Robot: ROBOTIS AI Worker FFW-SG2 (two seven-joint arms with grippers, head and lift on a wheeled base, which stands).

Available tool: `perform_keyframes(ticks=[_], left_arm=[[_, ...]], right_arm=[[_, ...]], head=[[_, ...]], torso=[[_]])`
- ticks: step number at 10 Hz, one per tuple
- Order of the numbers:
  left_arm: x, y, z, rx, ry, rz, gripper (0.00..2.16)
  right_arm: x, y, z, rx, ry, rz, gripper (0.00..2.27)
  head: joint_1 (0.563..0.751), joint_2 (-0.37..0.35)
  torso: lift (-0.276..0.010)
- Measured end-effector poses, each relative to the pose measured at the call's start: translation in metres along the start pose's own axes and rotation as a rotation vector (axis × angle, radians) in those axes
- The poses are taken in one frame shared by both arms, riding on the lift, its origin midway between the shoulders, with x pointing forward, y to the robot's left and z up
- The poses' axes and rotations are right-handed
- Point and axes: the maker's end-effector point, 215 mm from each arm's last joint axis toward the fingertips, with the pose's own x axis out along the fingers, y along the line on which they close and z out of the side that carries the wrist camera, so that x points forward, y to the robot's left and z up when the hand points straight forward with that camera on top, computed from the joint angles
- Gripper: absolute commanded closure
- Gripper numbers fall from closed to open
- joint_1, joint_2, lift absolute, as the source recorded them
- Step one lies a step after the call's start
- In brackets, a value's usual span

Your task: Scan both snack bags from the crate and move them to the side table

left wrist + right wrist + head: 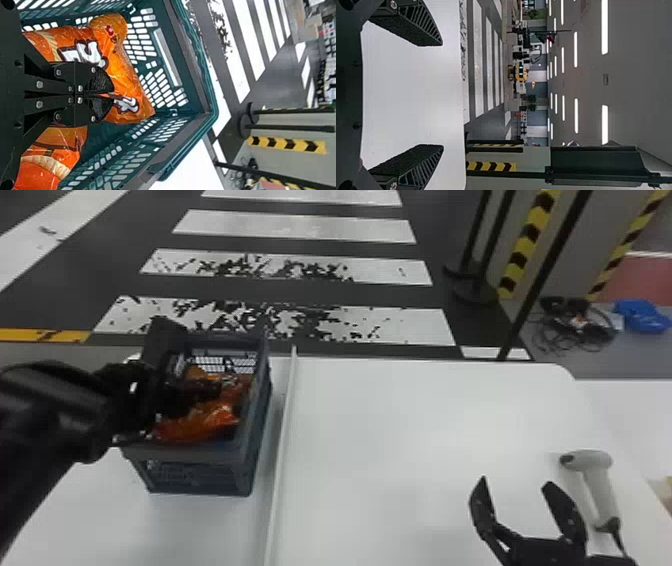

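Gently, the bag point(126, 77) pinched in the left gripper point(112, 94) should be drawn straight up, clear of the crate point(200, 477) walls around it and without dragging the other bag point(69, 138) just beside, the spread right gripper point(516, 483) being parked near the scanner point(591, 460).

Walls round the left gripper, wide room mid-table
The crate's walls point(200, 480) enclose the left gripper point(217, 390), closed on one snack bag point(119, 73), with the other bag point(43, 174) alongside; the way out is up through the open top. A raised white divider point(282, 430) runs just beside the crate. Past it, a broad stretch of tabletop point(400, 430) offers passage to the right gripper point(516, 482), its fingers spread. The scanner point(597, 472) and its cable point(620, 542) obstruct that gripper's right side.
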Motion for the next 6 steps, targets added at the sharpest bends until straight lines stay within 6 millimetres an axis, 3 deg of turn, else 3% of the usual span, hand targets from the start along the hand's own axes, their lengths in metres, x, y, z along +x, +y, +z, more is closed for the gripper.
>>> perform_keyframes(ticks=[3, 6], left_arm=[[-0.013, 0.009, 0.007, -0.097, -0.108, -0.001, 2.14], [-0.021, 0.004, 0.027, -0.172, -0.23, -0.04, 2.14]], right_arm=[[0.0, 0.004, 0.0, -0.001, 0.001, 0.008, 0.07], [0.0, 0.006, -0.002, -0.003, 0.004, 0.01, 0.07]], head=[[0.695, -0.018], [0.695, -0.023]], torso=[[-0.099], [-0.099]])
